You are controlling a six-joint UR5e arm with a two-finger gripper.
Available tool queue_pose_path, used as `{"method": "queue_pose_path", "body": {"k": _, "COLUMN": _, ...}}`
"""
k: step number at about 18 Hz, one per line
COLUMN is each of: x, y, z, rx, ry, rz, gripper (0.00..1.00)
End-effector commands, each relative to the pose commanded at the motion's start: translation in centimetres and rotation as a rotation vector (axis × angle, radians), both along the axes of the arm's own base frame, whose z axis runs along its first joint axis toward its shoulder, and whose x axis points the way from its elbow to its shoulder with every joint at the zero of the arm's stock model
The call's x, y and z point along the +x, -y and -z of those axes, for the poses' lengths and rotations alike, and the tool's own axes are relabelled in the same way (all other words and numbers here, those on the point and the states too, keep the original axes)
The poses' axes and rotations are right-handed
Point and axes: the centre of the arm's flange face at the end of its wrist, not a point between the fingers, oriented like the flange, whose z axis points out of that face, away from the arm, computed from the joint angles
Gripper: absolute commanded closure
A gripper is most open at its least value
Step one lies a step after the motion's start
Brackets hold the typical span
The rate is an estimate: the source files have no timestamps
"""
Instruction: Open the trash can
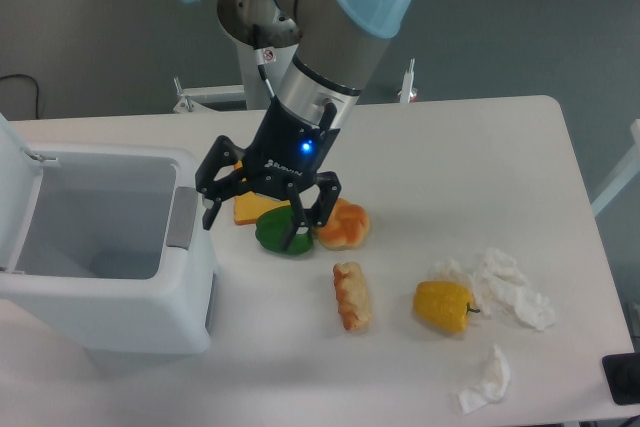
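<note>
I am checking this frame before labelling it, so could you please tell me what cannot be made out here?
- Trash can lid: cut off by the left edge.
- Orange-yellow food item: mostly hidden behind the gripper.
- Green food item: partly covered by a finger.
- Black object: cut off at the right edge, unidentifiable.

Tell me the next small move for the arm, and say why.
Probably lift the gripper straight up and clear. The trash can already stands open, its lid swung up at the left, and the open fingers hold nothing, hovering low over the green food item.
</note>
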Motion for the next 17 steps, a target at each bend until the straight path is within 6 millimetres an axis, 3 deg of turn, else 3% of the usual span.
{"method": "queue_pose_path", "body": {"k": 5, "x": -1.8, "y": 1.6, "z": 0.2, "rx": -0.071, "ry": -0.148, "rz": 0.026, "gripper": 0.0}}
{"method": "queue_pose_path", "body": {"k": 17, "x": -3.5, "y": 3.2, "z": 1.6, "rx": -0.282, "ry": -0.486, "rz": 0.258, "gripper": 0.0}}
